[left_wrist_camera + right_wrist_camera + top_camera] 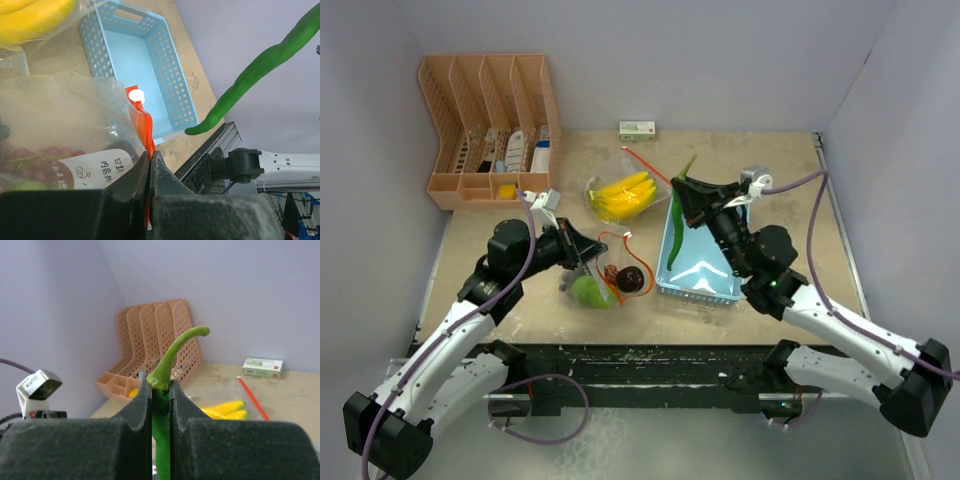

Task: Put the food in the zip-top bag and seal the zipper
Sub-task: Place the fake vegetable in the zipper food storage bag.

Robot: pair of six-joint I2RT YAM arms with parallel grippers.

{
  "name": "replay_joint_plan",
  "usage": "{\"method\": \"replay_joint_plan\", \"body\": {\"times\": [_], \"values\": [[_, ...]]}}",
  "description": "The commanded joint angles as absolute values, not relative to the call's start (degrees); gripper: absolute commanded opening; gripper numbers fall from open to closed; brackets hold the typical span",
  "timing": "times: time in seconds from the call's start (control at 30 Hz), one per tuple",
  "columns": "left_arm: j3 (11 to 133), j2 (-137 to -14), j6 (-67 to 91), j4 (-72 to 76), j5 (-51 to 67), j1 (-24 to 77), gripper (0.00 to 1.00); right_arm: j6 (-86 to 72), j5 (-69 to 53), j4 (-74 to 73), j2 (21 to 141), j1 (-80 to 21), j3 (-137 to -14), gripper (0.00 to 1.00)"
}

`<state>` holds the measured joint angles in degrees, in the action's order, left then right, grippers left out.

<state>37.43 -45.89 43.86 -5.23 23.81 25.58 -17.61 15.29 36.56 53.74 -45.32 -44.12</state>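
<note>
Since its mouth needs holding up for loading, the zip-top bag (pixel 605 280) at the top view's centre is pinched at its rim by the left gripper (pixel 592 250). Right of it, the right gripper (pixel 685 195) holds the green chili pepper (pixel 674 235) over the basket (pixel 695 290).

In the left wrist view, the jaws at bottom centre press together on the orange zipper strip (pixel 142 117), and the green chili pepper (pixel 250 75) hangs at upper right.

In the right wrist view, the jaws at centre clamp the green chili pepper (pixel 175 352) just below its stem, likely so its length dangles for lowering in.
</note>
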Motion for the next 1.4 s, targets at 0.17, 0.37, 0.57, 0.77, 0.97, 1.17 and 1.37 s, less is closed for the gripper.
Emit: {"method": "replay_joint_plan", "body": {"times": [0.17,0.37,0.57,0.77,0.97,1.17,1.37], "values": [[39.5,-45.7,45.35,-1.8,23.99,25.76,0.0,-14.62,31.62,65.05,64.1,-56.86,-43.66,0.0],[39.2,-45.61,45.7,-1.6,24.39,25.77,0.0,-11.33,38.06,75.01,69.04,-61.69,-42.53,0.0],[39.16,-45.27,45.96,-1.49,24.48,25.79,0.0,-4.95,44.61,86.52,74.92,-67.58,-42.25,0.0],[39.24,-44.68,46.22,-1.54,24.51,25.75,0.0,-2.83,50.34,94.12,81.72,-72.33,-43.12,0.0],[39.28,-43.81,46.75,-1.12,24.27,25.76,0.0,6.46,61.2,108.07,92.16,-79.76,-45.95,0.0],[39.07,-42.6,46.94,-1.84,24.09,25.75,0.0,5.71,69.41,108.11,97.91,-83.0,-49.75,0.0],[38.99,-41.62,47.17,-2.27,23.64,25.75,0.0,5.41,73.1,108.47,95.07,-83.14,-48.1,0.0]]}}
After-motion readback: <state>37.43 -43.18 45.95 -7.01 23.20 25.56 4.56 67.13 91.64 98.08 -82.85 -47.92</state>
